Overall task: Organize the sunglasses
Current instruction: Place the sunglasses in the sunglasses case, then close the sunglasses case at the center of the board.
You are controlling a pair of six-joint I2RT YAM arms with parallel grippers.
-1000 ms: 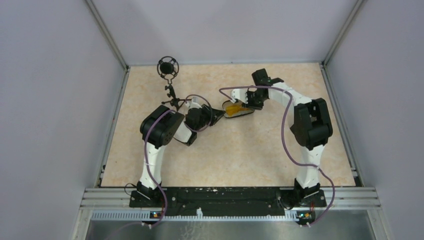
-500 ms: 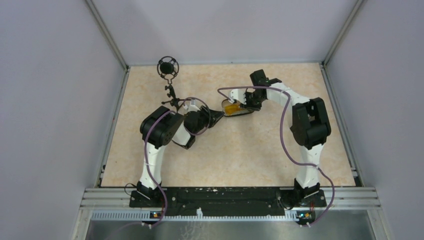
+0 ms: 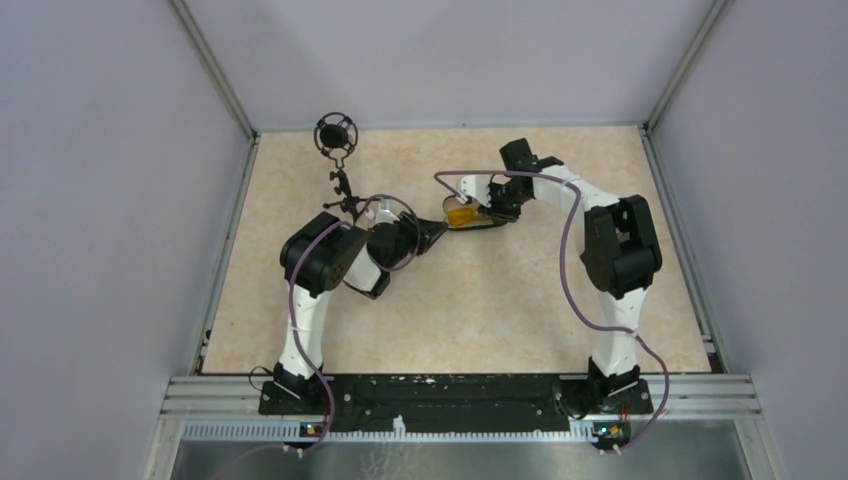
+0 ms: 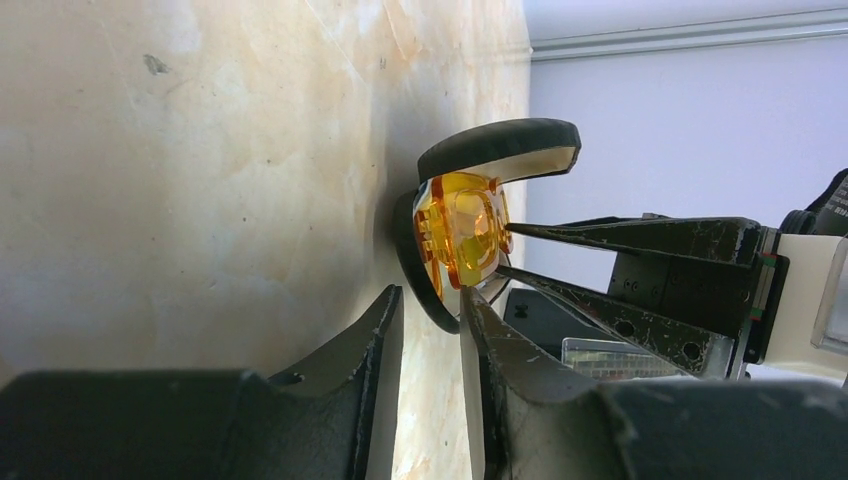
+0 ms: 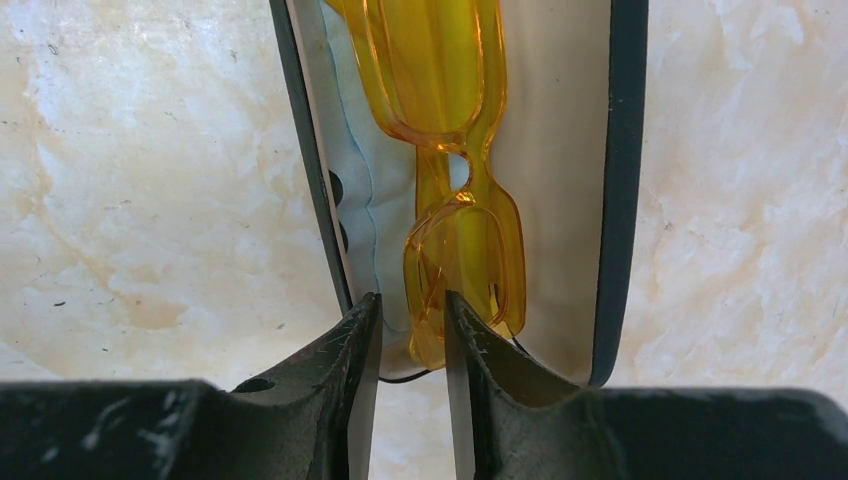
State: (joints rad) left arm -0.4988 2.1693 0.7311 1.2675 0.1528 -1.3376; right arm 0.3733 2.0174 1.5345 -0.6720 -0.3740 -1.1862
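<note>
1. The pair of translucent orange-amber wraparound sunglasses [image 5: 440,90] lies inside the black oblong glasses case with tan lining [image 5: 625,180]. It rests on a light blue cloth [image 5: 365,190] spread in the lower shell. The case stands open on the beige marbled tabletop [image 3: 480,310], toward the far middle, between the two arms.
2. The lid [image 4: 498,140] is raised. In the left wrist view it arches over the lenses, apart from the lower shell.
3. The right gripper [image 5: 410,305] sits at one end of the case, its jaws drawn to a narrow slit. The tip of the glasses and the end wall of the case show in or just past that slit. Whether the fingers pinch either cannot be told.
4. The left gripper [image 4: 430,295] faces the opposite end, low over the table, its jaws likewise only a slit apart. Bare tabletop shows through the gap and the case's rim lies just beyond the tips. A hold on the rim cannot be confirmed.
5. Judged from this, the stowing is mostly done and the step in hand is closing up. The glasses are seated and the lid is not yet shut.
6. The next move probably calls for one gripper to steady the lower shell while the other tips the lid over. It should first be checked that no arm of the glasses or edge of cloth overhangs the rim, where it would be caught.
</note>
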